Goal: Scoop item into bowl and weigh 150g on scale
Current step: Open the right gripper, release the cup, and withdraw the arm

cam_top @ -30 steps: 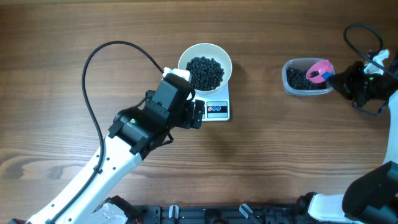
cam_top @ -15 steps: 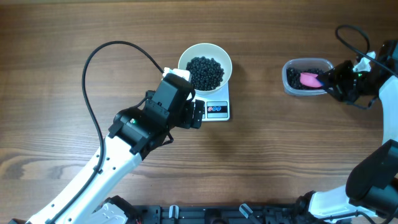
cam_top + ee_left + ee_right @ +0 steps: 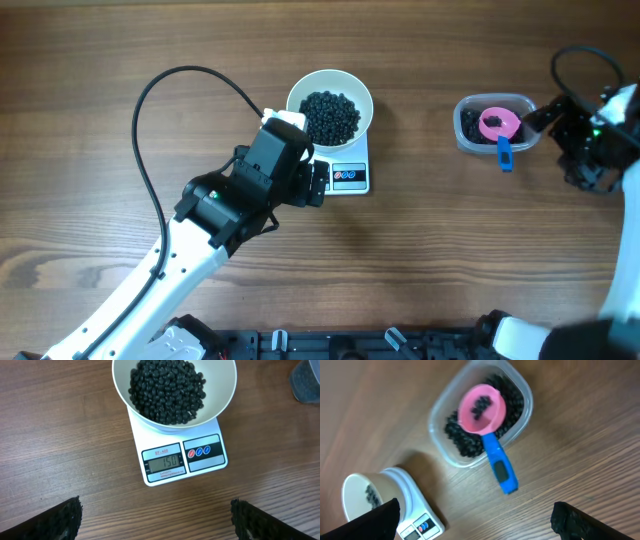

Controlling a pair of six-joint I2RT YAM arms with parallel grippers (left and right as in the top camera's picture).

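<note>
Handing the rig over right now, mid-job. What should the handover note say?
Left tool: open, near the scale, holding nothing.
Right tool: open, above the clear tub, holding nothing.
Things: bowl of beans sits on the scale; pink scoop lies in the tub, handle over the rim.
Done: display reads 150.
Left: probably only pulling both arms back.

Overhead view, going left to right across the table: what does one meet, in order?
left arm → white bowl holding black beads → clear tub → right arm
</note>
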